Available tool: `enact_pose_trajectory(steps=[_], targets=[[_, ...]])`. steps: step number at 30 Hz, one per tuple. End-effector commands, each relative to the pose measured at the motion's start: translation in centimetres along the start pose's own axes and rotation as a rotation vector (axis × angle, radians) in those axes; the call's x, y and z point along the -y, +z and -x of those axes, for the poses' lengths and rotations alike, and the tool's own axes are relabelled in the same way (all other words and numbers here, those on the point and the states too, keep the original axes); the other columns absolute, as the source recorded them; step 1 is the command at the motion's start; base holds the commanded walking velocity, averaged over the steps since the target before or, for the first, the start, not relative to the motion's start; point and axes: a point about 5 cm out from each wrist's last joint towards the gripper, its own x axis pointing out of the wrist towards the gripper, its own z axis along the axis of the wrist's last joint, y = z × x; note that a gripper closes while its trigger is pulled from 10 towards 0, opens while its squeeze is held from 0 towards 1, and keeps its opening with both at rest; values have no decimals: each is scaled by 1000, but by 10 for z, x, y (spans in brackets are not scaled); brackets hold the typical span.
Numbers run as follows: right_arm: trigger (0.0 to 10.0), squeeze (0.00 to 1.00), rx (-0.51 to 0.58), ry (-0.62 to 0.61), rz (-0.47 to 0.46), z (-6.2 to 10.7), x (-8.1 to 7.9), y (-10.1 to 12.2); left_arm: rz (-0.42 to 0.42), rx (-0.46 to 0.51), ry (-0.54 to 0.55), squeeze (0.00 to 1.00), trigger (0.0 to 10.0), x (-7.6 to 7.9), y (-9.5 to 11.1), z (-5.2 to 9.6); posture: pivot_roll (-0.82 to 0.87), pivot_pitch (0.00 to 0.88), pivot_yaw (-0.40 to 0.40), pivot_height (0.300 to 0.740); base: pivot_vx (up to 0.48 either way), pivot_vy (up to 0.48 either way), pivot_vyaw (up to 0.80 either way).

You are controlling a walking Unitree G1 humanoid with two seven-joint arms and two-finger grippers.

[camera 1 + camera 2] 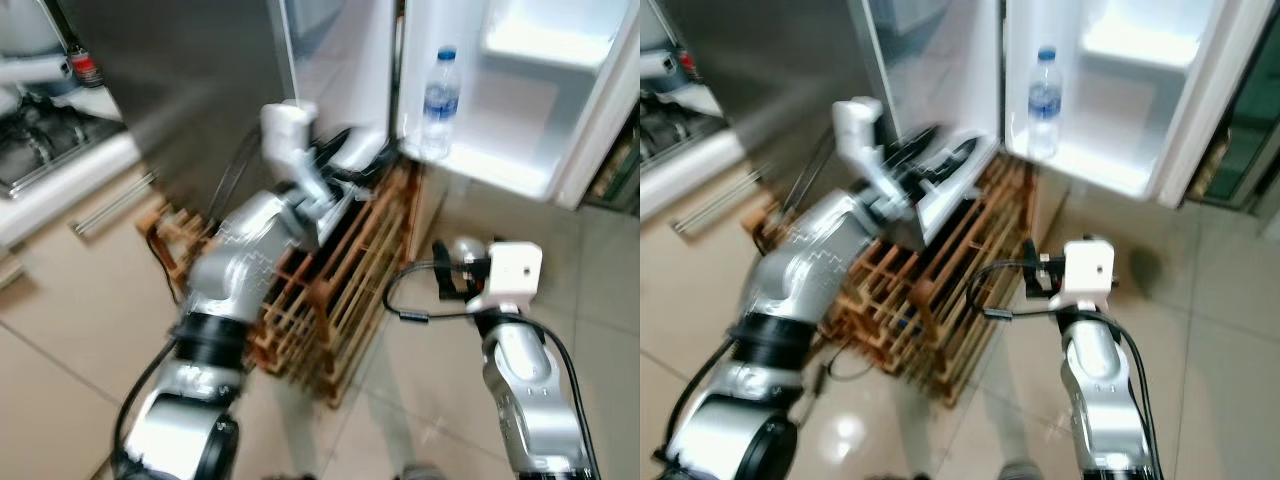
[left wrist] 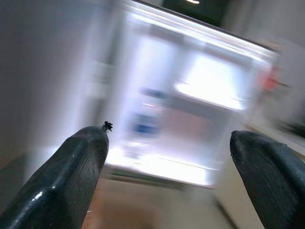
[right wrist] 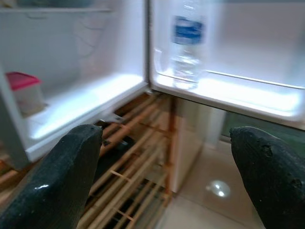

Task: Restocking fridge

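One water bottle point(image 1: 439, 104) and little else is all I can see stocked so far, so going by that, most of the restocking is still ahead of me. Biggest thing before me is the fridge point(image 1: 940, 90), its door point(image 1: 520, 90) swung wide on my right side, white and brightly lit inside. Below the open compartment stands a wooden rack point(image 1: 340, 290) on the tiled floor point(image 1: 60, 400), pressed against the fridge's lower front edge. On the interior shelf, toward its back corner, sits a small tub with a pink lid point(image 3: 21, 93).

The bottle stands upright on the lowest door shelf point(image 3: 238, 93), at the end nearest the hinge side, close behind the shelf's front rail.

My left gripper point(image 2: 171, 176) is raised over the rack and points at the lit door, fingers spread wide, nothing between them. My right gripper point(image 3: 167, 181) hangs lower, beside the rack's outer corner, likewise spread and empty.

That bottle looks like thin clear plastic: light if part full, slick, and likely to dent under a hard squeeze. I would take it around the labelled middle, where the wall seems stiffest, and close gently.
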Motion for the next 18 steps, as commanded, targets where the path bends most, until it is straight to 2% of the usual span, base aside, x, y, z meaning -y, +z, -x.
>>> enact_pose_trajectory(steps=[1,2,4,6,7,9,10,13,18], targets=[[10000,0,-5,35,-18,-7,-7,2,-63,30,101,0,10000,-11,4,12,-106,0,82,740,0,0,631],[10000,0,-6,40,-19,-9,-7,2,-100,33,144,0,10000,-16,4,20,-106,0,82,740,0,0,606],[10000,0,-5,53,-11,-13,-7,3,-120,37,267,0,10000,-26,3,35,-82,0,68,740,0,0,584],[10000,0,0,62,-17,-18,-8,4,-181,23,421,0,10000,-41,3,50,-75,0,65,740,0,0,550],[10000,0,0,62,-17,-18,-8,4,-181,23,421,0,10000,-41,3,50,-75,0,65,740,0,0,544],[10000,0,1,67,-32,-20,-8,5,-234,11,497,0,10000,-49,2,57,-74,0,64,740,0,0,534],[10000,0,0,69,-38,-21,-8,5,-246,11,510,0,10000,-51,2,58,-75,0,64,740,0,0,538],[10000,0,-5,73,-61,-23,-9,4,-246,14,517,0,10000,-50,2,57,-77,0,64,740,0,480,525],[10000,0,-13,85,-96,-25,-11,4,-270,-14,493,0,10000,-39,-5,49,-88,0,64,740,0,437,520]])
